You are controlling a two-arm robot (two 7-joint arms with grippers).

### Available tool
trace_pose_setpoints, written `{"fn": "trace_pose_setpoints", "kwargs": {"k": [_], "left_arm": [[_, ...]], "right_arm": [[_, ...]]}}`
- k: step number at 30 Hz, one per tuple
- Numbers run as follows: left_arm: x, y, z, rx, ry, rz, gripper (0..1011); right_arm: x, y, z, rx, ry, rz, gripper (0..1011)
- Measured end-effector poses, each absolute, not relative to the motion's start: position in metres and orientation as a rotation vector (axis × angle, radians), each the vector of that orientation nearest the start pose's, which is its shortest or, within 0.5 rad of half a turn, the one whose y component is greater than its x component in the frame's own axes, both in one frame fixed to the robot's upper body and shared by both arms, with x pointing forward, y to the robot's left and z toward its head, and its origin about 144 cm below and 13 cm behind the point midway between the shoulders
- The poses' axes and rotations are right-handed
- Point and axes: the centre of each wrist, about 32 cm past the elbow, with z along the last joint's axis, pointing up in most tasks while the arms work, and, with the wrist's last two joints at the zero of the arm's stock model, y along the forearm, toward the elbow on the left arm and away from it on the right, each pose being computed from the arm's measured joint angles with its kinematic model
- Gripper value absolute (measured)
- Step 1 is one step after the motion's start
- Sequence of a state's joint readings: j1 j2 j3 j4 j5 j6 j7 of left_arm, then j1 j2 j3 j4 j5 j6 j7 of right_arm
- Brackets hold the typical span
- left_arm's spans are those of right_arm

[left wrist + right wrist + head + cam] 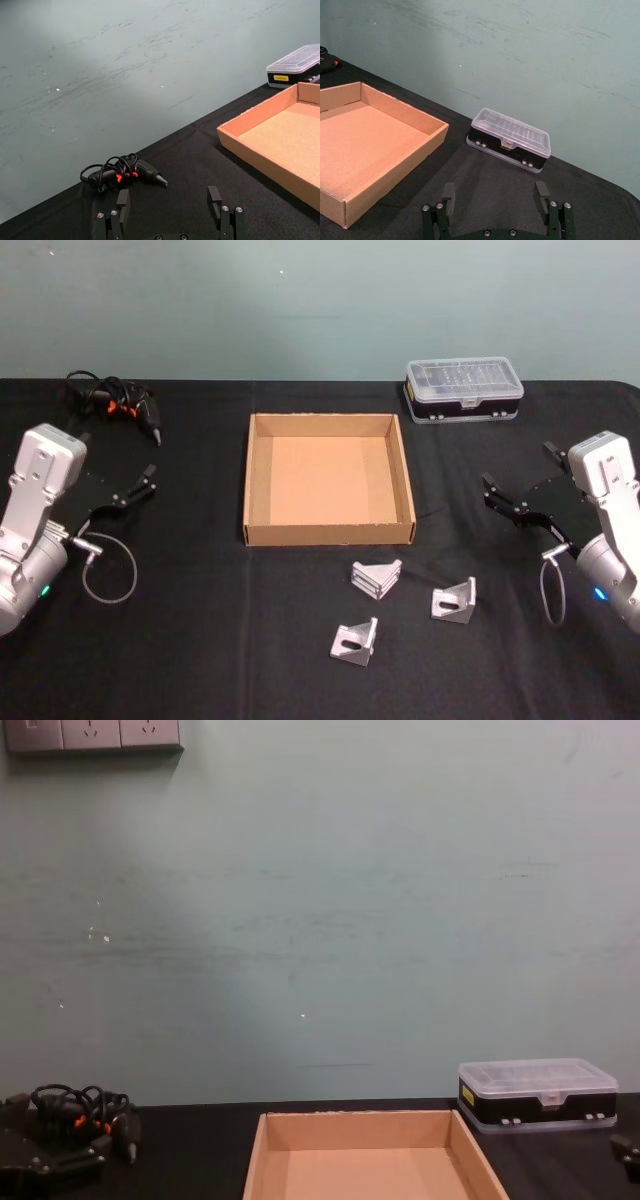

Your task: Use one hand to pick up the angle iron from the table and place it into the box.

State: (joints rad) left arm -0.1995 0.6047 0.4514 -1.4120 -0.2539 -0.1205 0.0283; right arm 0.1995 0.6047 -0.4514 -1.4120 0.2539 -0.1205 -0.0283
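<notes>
1. Lying on the table [200,640], three angle irons form a loose cluster on the near side of the box. One [376,578] is closest to the box's front wall, one [454,600] lies to its right, and one [355,642] is nearest the robot. They are apart from one another, and none is in the box.
2. The box [248,490] sits at mid-table, open upward and empty. Its low front wall faces the cluster, so the carry is judged short.
3. The right gripper [495,196] hovers over the table to the right of the box, jaws wide apart and holding nothing. It is probably the better-placed hand, as the cluster lies toward its side.
4. The left gripper [169,200] hovers left of the box, jaws likewise apart and empty, well apart from the irons.
5. A plastic case [463,388] behind the box and a black corded tool [115,405] at far left lie outside the likely path.
</notes>
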Motion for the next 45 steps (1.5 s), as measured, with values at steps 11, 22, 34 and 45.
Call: {"fn": "trace_pose_setpoints", "kwargs": {"k": [11, 22, 34, 45], "left_arm": [[0.489, 0.31, 1.14, 0.304, -0.285, 1.248, 1011], [0.489, 0.31, 1.14, 0.304, -0.285, 1.248, 1011], [0.489, 0.31, 1.14, 0.304, -0.285, 1.248, 1011], [0.489, 0.31, 1.14, 0.305, -0.285, 1.248, 1011]], "right_arm": [[0.489, -0.31, 1.14, -0.304, -0.285, -1.248, 1003], [0.489, -0.31, 1.14, -0.304, -0.285, -1.248, 1003], [0.481, -0.311, 1.144, -0.294, -0.292, -1.244, 1003], [0.435, -0.325, 1.182, -0.267, -0.273, -1.093, 1003]]}}
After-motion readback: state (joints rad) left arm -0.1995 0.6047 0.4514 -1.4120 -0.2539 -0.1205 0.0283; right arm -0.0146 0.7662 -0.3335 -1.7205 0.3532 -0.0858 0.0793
